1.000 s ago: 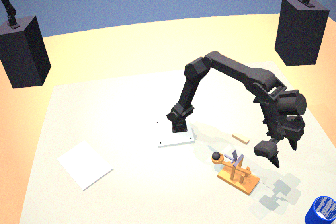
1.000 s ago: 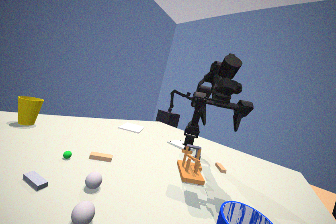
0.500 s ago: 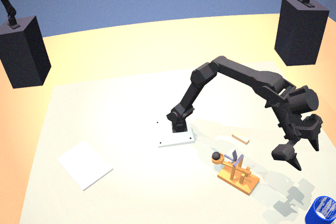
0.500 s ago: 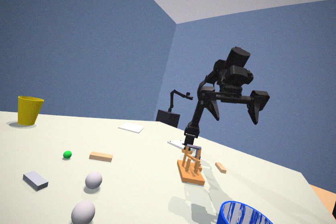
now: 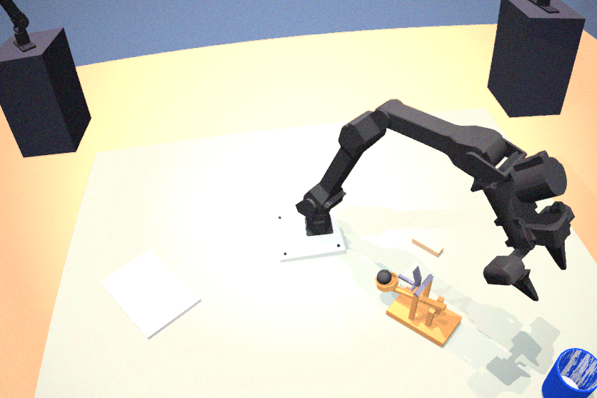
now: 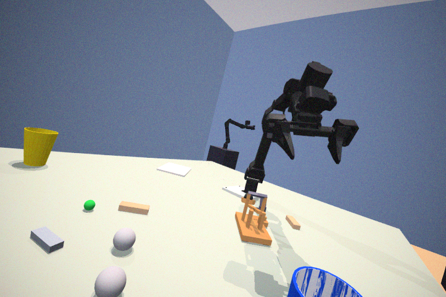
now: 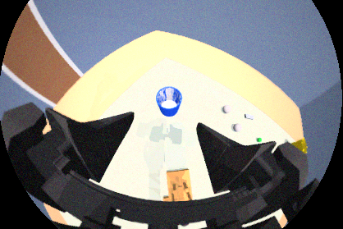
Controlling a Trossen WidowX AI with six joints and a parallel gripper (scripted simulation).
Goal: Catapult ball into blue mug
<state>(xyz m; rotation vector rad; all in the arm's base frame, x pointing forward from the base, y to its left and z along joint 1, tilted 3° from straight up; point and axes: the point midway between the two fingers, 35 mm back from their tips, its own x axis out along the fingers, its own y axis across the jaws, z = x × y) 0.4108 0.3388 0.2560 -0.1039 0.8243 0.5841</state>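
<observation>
above the worktop [image 5: 231, 181], well up and to the mug side of the catapult [image 5: 420, 309], our gripper [image 5: 548, 275] hangs with its fingers [image 6: 335, 147] spread wide and nothing between them. the ball [image 5: 384, 277] already sits in the catapult's cup, on the end away from the blue mug [image 5: 574, 370]. we judge the ball light and prone to roll out, and the wooden frame stiff but easily slid, so we'd take hold low on the flat base to turn it.
</observation>
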